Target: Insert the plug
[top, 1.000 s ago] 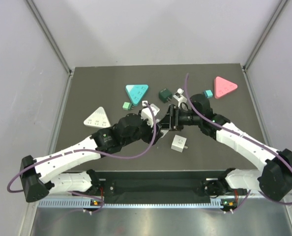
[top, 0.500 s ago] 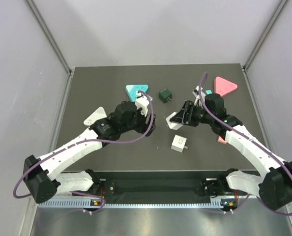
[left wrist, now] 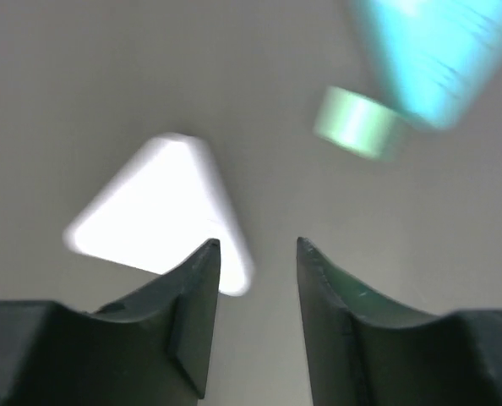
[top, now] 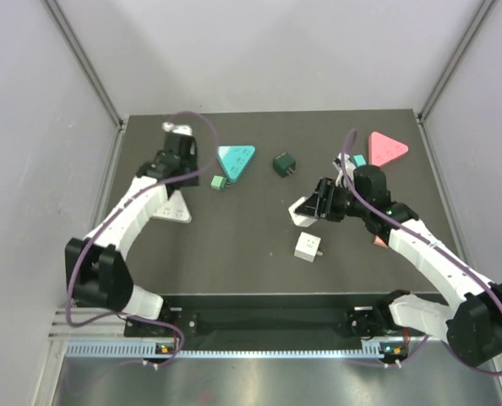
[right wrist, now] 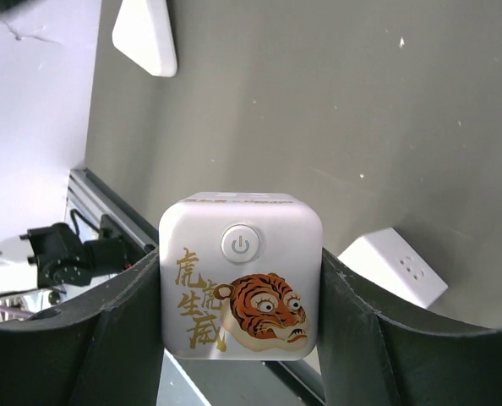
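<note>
My right gripper (top: 308, 208) (right wrist: 241, 258) is shut on the plug (top: 302, 211) (right wrist: 241, 279), a white cube with a tiger print and a power button, held above the table middle. A second white cube (top: 308, 246) (right wrist: 395, 266), with socket holes and a short prong, lies just below it on the table. My left gripper (top: 183, 173) (left wrist: 257, 245) hangs open and empty at the back left. It is over the corner of a white triangular block (top: 168, 205) (left wrist: 154, 216).
A teal triangle (top: 236, 159) (left wrist: 437, 59) and a small green cube (top: 218, 182) (left wrist: 357, 123) lie right of the left gripper. A dark green cube (top: 283, 163) sits at the back middle. A pink triangle (top: 387, 148) and a small teal piece (top: 358, 160) lie back right.
The left arm has let go of the plug and swung away to the back left, over the white triangle. The right gripper keeps the plug, shifted slightly right.
</note>
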